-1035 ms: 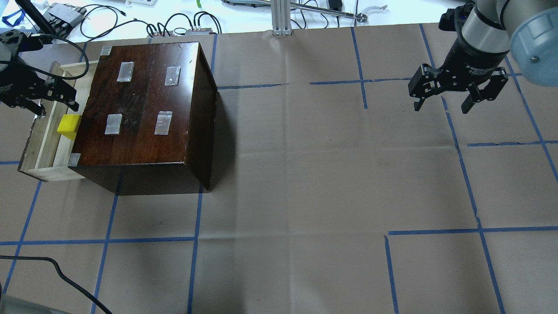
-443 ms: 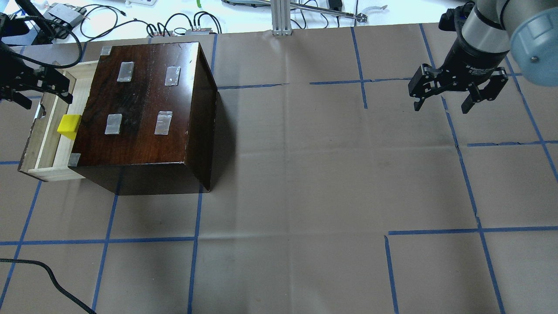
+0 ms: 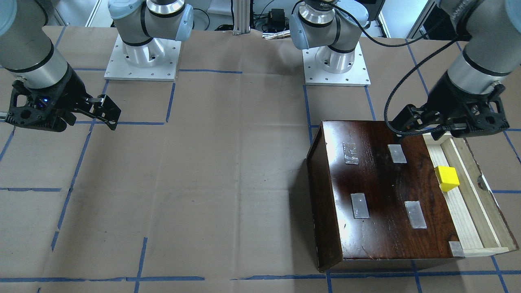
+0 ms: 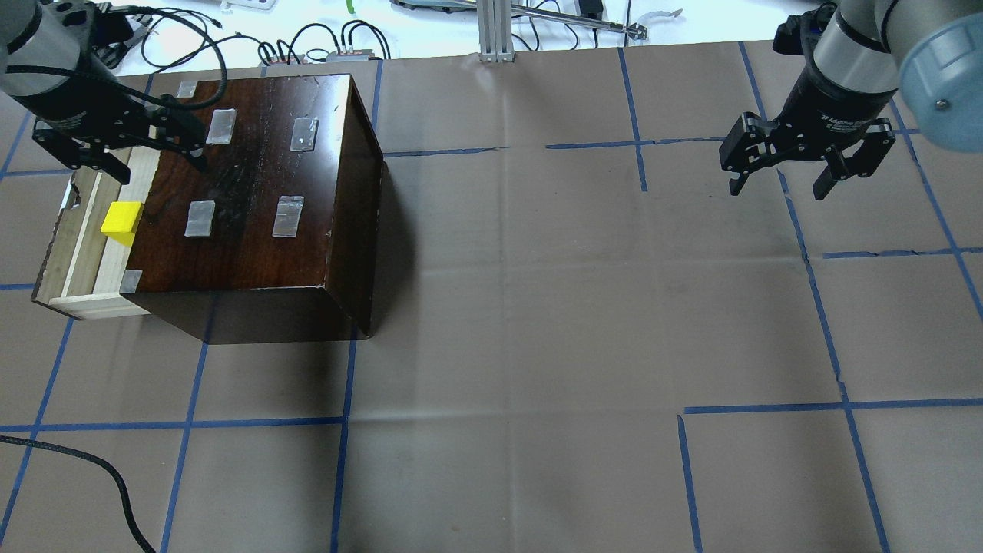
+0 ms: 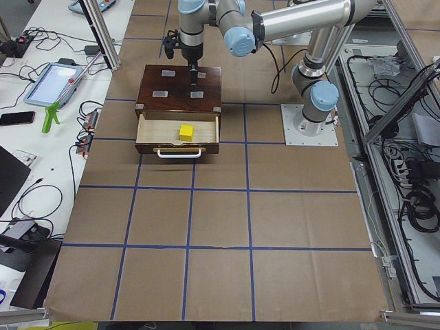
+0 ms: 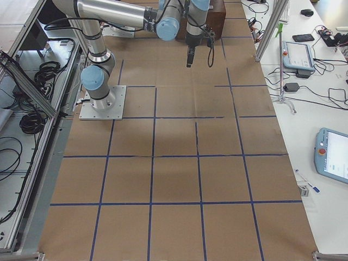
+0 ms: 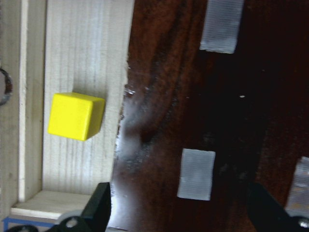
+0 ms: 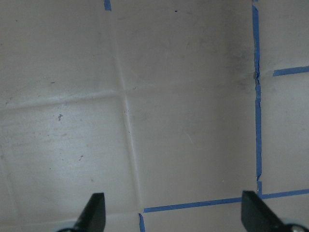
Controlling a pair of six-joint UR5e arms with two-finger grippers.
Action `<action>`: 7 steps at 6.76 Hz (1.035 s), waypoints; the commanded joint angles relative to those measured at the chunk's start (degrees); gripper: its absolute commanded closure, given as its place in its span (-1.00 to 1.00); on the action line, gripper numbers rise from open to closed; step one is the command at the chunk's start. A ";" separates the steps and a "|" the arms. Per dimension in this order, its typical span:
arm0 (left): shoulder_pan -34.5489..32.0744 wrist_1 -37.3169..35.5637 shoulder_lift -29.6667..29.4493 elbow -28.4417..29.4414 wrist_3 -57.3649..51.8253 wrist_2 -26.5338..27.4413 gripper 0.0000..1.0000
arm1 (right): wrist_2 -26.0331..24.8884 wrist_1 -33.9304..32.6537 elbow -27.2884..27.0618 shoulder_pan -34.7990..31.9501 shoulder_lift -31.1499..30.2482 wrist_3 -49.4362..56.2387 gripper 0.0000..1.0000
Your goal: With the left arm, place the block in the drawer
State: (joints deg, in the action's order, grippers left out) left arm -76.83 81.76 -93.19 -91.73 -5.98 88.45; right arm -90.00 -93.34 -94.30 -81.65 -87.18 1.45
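The yellow block (image 4: 121,223) lies loose in the open pale-wood drawer (image 4: 81,257), which is pulled out of the dark-brown cabinet (image 4: 253,230) on its left side. The block also shows in the front view (image 3: 447,178) and the left wrist view (image 7: 76,116). My left gripper (image 4: 163,169) is open and empty. It hovers over the cabinet's top edge by the drawer's far end, beyond the block and apart from it. My right gripper (image 4: 777,188) is open and empty, above bare paper far to the right.
Several grey tape patches (image 4: 290,215) are stuck on the cabinet top. Cables and devices (image 4: 322,46) and an aluminium post (image 4: 495,31) lie past the table's far edge. A black cable (image 4: 92,468) crosses the front left corner.
My left gripper has risen from the drawer's outer side and moved right, over the cabinet's edge, still open. The block stays in the drawer. The right arm has not moved.
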 commanded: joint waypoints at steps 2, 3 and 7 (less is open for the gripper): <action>-10.33 0.15 1.17 -1.43 10.62 0.23 -0.98 | 0.00 0.00 0.00 0.00 0.00 0.04 -1.00; -12.27 0.33 2.04 -1.69 12.90 0.41 -0.98 | 0.00 0.00 0.00 0.00 0.00 0.04 -1.00; -14.40 6.64 3.62 -1.78 7.95 0.50 -0.98 | 0.00 0.00 0.00 0.00 0.08 -0.05 -1.00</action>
State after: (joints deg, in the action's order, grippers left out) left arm -90.90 86.87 -90.13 -93.46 4.74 88.95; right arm -90.00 -93.34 -94.31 -81.65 -87.13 1.48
